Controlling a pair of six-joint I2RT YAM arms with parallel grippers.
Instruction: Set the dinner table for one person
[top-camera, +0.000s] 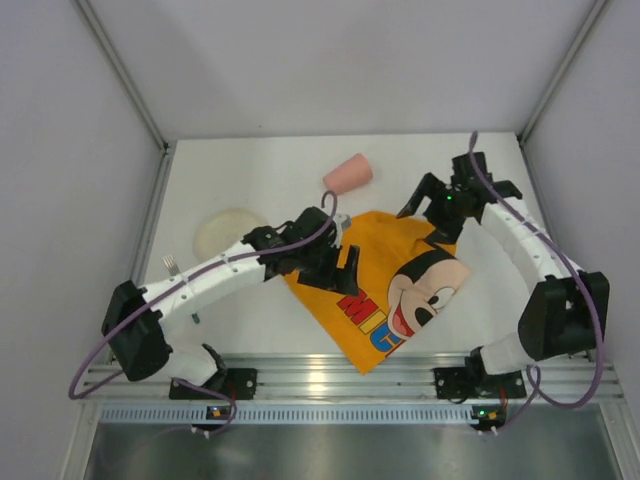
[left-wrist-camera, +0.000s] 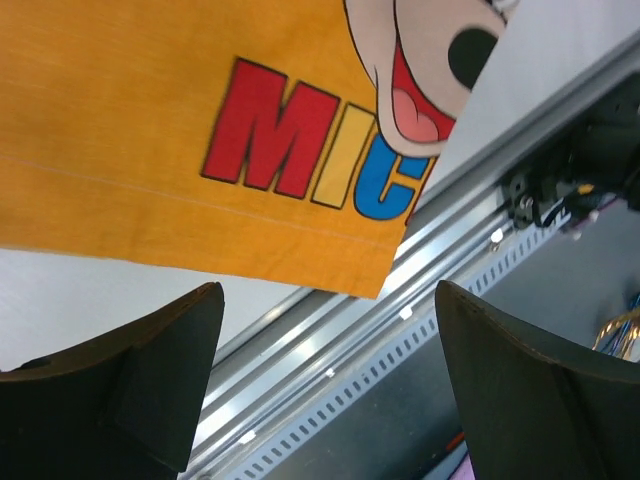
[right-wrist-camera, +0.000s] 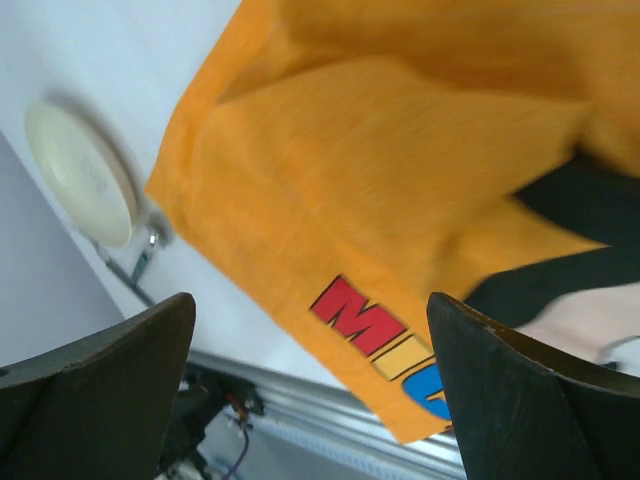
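Left pincer (left-wrist-camera: 328, 292) hangs apart, empty, at the left edge of the orange cloth (top-camera: 370, 290), right pincer (right-wrist-camera: 310, 300) apart at its far corner, likely to square it as a placemat on the white table (top-camera: 260, 170) beneath; plate (top-camera: 228, 233) and pink cup (top-camera: 348, 173) lie beside

Robotics lab cell here, def. not a home: plain white bench (top-camera: 230, 180) boxed in by blank white panels (top-camera: 60, 120) on alu. frame posts (top-camera: 120, 70). Slotted alu. rail (top-camera: 300, 378) along the near edge, arm bases (top-camera: 212, 385) bolted to it, purple cables (top-camera: 72, 380) looping loose.
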